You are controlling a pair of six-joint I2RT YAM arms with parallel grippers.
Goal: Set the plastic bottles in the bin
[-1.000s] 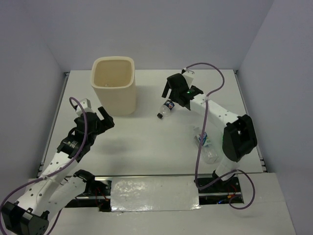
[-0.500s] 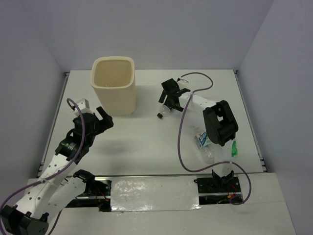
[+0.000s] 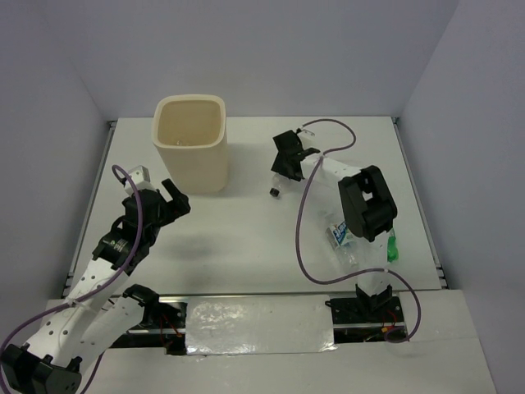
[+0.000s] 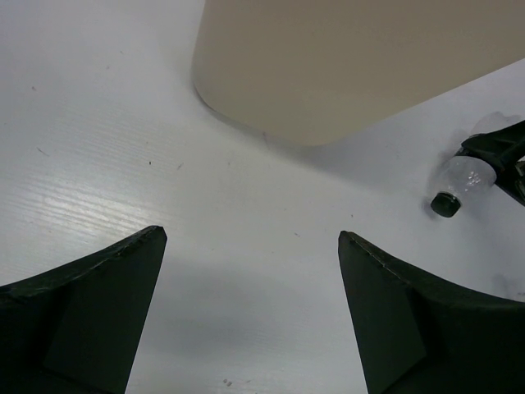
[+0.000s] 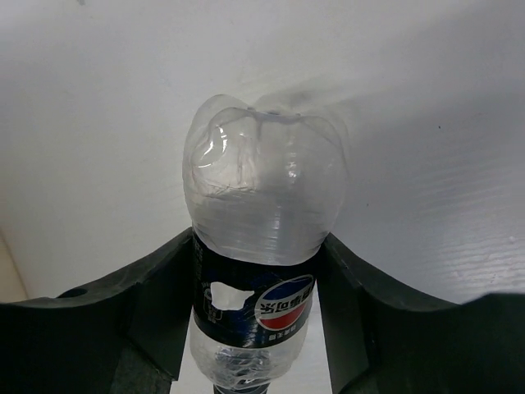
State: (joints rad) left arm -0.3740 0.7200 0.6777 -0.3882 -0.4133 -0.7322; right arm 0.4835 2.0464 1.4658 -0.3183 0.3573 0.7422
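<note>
- The right tool (image 5: 261, 246) is pinching a clear Pepsi bottle (image 5: 264, 189). Its two black fingers (image 5: 168, 304) press against the dark blue label from either side.
- The bottle's ribbed clear base sticks out past the fingertips, and its black cap (image 4: 445, 203) points back towards the near left.
- Whether the bottle touches the table (image 3: 246, 238) cannot be told.
- The cream-beige bin (image 3: 190, 168) stands upright well to the left of the right tool, with bare table between them.
- The left tool (image 4: 250, 238) is spread wide with nothing between its fingers. It is well above the table.
- The bin's rounded lower corner is just ahead of the left tool, and the gripped bottle is ahead and to its right.
- Behind the right tool, beside that arm's elbow, a second clear bottle with a blue label (image 3: 343, 236) lies on the table.
- A green bottle (image 3: 395, 249) is just to the right of it, mostly hidden.
</note>
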